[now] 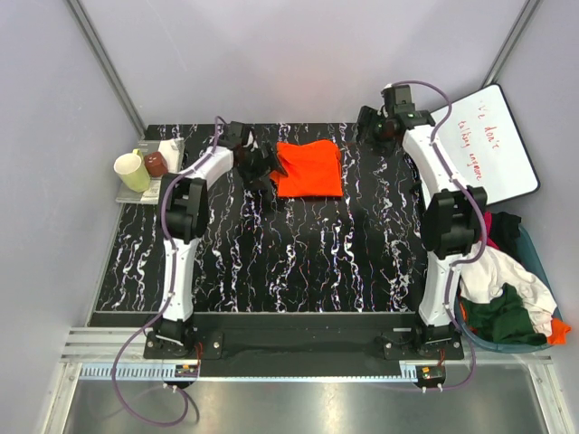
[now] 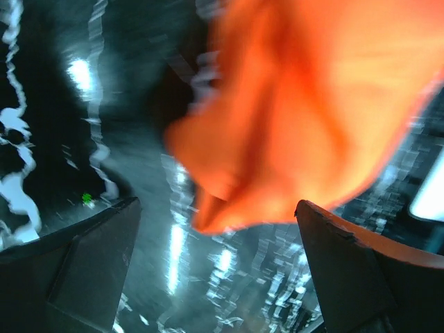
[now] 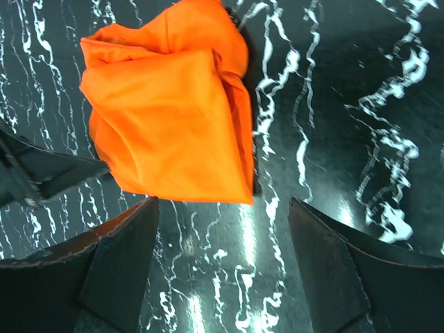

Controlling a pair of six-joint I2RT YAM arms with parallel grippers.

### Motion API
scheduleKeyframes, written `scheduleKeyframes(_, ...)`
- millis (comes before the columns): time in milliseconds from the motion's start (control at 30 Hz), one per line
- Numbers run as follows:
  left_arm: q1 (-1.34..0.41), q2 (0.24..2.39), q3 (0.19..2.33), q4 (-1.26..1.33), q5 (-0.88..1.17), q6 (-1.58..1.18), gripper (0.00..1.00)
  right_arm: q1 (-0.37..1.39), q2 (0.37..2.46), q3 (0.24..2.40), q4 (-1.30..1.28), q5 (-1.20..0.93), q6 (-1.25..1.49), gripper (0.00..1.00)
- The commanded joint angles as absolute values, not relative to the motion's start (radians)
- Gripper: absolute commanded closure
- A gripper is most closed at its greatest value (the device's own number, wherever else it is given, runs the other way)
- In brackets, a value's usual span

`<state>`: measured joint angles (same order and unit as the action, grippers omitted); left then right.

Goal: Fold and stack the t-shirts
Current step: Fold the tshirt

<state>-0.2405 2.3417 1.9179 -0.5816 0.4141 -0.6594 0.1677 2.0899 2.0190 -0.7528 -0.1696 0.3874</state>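
Well behind the right gripper [image 1: 375,128], back by that arm's base and out to its right: a teal-rimmed basket [image 1: 541,262] heaped with clothing. On top a white t-shirt [image 1: 507,276], nearer the base a dark green t-shirt [image 1: 502,312], at the far end a magenta-red t-shirt [image 1: 489,224] and a black t-shirt [image 1: 511,228], and at the near rim a scrap of orange cloth [image 1: 559,332]. Just outward of the left gripper [image 1: 262,167], at the table's far-left corner: a small tray [image 1: 127,194] carrying a pale cup [image 1: 133,170], a brown rounded thing [image 1: 156,164] and something white, too small to name. Between the two grippers, folded to a rough square on the black, white-veined table [image 1: 298,262]: the orange t-shirt [image 1: 309,168], left edge right at the left gripper's fingertips, right edge a little apart from the right gripper. Both grippers spread wide, clamped on nothing. From the left wrist, only blurred orange cloth [image 2: 312,104] just ahead of the parted fingers [image 2: 83,263], one corner dipping toward the gap. Contact impossible to judge through the blur. From the right wrist, the folded shirt [image 3: 173,118] ahead and to the left of the open fingers [image 3: 111,277]. Right of the right gripper, propped at the table's corner: a white board [image 1: 493,145] with red handwriting, unreadable. Pale grey walls on three sides, and a metal rail beneath the arm bases.
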Motion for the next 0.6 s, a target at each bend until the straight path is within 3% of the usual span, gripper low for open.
scheduleKeyframes(0,-0.244,2.385,1.991,-0.623,0.393,-0.661,0.01,0.141,1.996,1.960,-0.753,-0.123,0.362,0.17)
scheduleKeyframes(200,-0.282,2.448,2.083,-0.632,0.416,-0.647,0.02,0.121,1.939,1.957,-0.755,-0.117,0.371,0.14)
scheduleKeyframes(233,-0.300,2.459,2.095,-0.635,0.419,-0.647,0.05,0.118,1.936,1.956,-0.755,-0.120,0.373,0.14)
scheduleKeyframes(333,-0.333,2.528,2.132,-0.643,0.454,-0.664,0.33,0.109,1.919,1.944,-0.759,-0.124,0.377,0.14)
scheduleKeyframes(367,-0.337,2.539,2.134,-0.641,0.465,-0.670,0.65,0.107,1.908,1.941,-0.764,-0.126,0.377,0.14)
scheduleKeyframes(433,-0.345,2.557,2.125,-0.658,0.465,-0.681,0.95,0.103,1.895,1.927,-0.769,-0.127,0.376,0.13)
scheduleKeyframes(467,-0.345,2.553,2.094,-0.657,0.460,-0.681,1.00,0.101,1.878,1.919,-0.772,-0.126,0.374,0.13)
scheduleKeyframes(567,-0.338,2.488,1.992,-0.658,0.414,-0.658,1.00,0.103,1.842,1.882,-0.775,-0.132,0.374,0.13)
